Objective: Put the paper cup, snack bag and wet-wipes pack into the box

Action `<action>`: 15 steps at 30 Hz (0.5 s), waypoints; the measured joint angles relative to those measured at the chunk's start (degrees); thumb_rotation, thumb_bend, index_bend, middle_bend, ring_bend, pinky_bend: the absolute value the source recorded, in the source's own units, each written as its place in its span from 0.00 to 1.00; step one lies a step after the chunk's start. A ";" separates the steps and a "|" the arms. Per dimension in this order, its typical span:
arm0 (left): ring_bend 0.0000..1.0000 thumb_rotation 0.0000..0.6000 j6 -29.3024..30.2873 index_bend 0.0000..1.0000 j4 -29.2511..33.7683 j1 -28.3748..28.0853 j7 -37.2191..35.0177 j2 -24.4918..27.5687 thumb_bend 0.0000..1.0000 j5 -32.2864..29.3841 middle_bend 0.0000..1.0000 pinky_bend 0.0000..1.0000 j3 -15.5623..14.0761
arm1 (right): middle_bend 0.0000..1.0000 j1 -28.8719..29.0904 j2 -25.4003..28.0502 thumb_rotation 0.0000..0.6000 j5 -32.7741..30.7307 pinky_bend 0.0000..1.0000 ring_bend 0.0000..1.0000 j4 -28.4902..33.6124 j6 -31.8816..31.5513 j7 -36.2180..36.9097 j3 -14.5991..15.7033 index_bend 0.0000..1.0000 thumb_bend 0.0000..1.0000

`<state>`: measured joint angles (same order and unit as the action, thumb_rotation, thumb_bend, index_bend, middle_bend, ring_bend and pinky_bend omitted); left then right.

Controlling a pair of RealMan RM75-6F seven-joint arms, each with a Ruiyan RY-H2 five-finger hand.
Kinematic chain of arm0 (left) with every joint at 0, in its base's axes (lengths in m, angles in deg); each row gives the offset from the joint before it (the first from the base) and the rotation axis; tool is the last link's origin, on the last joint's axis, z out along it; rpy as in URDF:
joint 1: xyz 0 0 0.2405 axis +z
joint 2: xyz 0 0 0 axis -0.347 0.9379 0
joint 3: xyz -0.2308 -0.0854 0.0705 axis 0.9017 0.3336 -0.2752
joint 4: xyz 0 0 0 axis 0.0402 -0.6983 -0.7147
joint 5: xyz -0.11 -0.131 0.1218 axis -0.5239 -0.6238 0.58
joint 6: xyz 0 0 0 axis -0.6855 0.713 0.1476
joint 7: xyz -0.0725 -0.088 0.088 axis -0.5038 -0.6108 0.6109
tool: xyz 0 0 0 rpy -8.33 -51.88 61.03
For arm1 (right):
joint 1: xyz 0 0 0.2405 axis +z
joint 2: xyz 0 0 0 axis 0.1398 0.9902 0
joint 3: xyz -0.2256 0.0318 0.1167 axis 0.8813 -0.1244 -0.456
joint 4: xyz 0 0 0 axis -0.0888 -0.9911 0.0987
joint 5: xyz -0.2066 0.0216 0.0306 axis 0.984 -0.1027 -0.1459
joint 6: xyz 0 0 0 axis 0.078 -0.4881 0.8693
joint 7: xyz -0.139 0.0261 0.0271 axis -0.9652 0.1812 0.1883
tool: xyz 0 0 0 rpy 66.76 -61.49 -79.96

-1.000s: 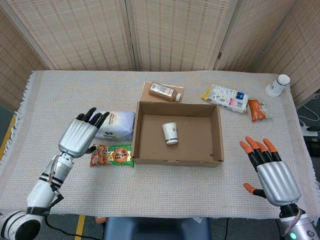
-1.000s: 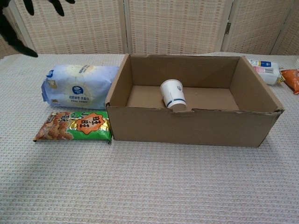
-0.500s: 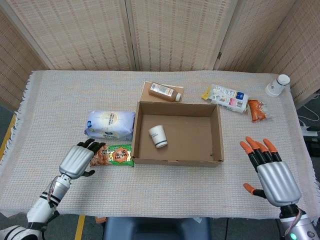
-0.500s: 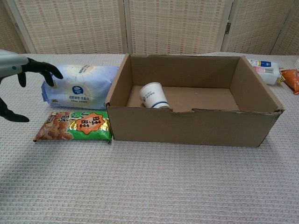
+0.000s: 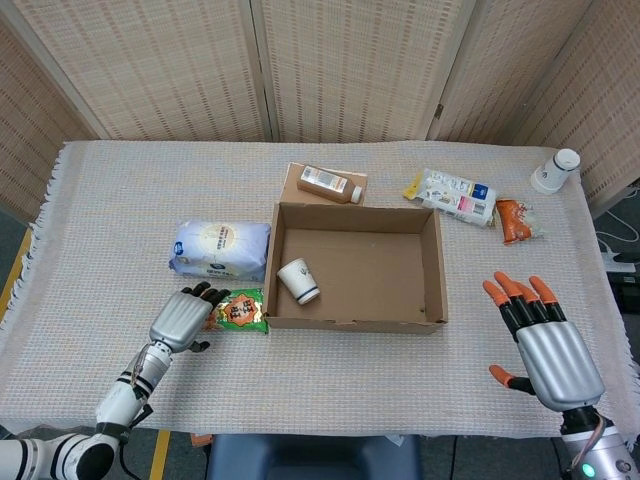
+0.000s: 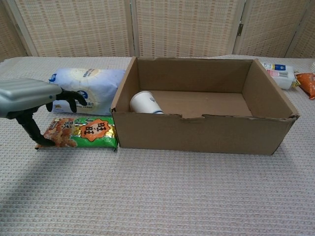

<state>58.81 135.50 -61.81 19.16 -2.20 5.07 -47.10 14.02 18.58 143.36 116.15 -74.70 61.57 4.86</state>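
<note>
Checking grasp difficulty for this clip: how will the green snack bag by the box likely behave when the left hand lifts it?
The snack bag lies flat and thin, so it probably sags if the left hand lifts one end. Its glossy film looks slippery, and likely light.

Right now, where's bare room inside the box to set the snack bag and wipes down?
Most of the box floor is bare: the whole middle and right side. The paper cup lies on its side in the near-left corner, so that corner is crowded. Outside, the left hand is on the snack bag, with the wet-wipes pack just behind it.
</note>
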 measured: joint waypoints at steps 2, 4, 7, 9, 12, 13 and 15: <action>0.12 1.00 -1.02 0.17 -2.00 -0.43 -0.14 -1.47 0.15 -1.07 0.24 0.31 0.42 | 0.00 0.04 -0.01 1.00 -0.16 0.00 0.00 0.00 0.02 -0.04 -0.04 0.07 0.08; 0.12 1.00 -1.79 0.19 -3.74 -0.73 -0.38 -2.60 0.15 -1.57 0.24 0.31 0.66 | 0.00 0.11 -0.05 1.00 -0.46 0.00 0.00 0.00 0.01 -0.06 -0.15 0.07 0.08; 0.12 1.00 -2.65 0.19 -6.34 -1.06 -1.20 -4.13 0.15 -1.89 0.24 0.31 1.12 | 0.00 0.32 -0.20 1.00 -1.01 0.00 0.00 0.00 0.23 -0.26 -0.27 0.07 0.08; 0.12 1.00 -2.95 0.19 -7.59 -1.23 -1.85 -4.73 0.15 -1.88 0.24 0.30 1.53 | 0.00 0.45 -0.30 1.00 -1.33 0.00 0.00 0.00 0.45 -0.47 -0.28 0.07 0.08; 0.12 1.00 -3.14 0.18 -8.29 -1.41 -2.25 -4.90 0.15 -1.78 0.24 0.30 1.95 | 0.00 0.59 -0.38 1.00 -1.71 0.00 0.00 0.00 0.56 -0.65 -0.36 0.07 0.08; 0.12 1.00 -3.16 0.18 -8.29 -1.42 -2.27 -4.90 0.15 -1.78 0.24 0.30 1.97 | 0.00 0.60 -0.39 1.00 -1.72 0.00 0.00 0.00 0.57 -0.66 -0.37 0.07 0.08; 0.12 1.00 -3.27 0.16 -8.51 -1.47 -2.35 -4.85 0.15 -1.90 0.24 0.30 2.10 | 0.00 0.66 -0.42 1.00 -1.99 0.00 0.00 0.00 0.58 -0.71 -0.43 0.07 0.08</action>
<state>55.54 126.99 -63.28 16.80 -7.05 3.17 -44.99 14.69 18.15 141.37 116.15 -74.12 60.86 4.43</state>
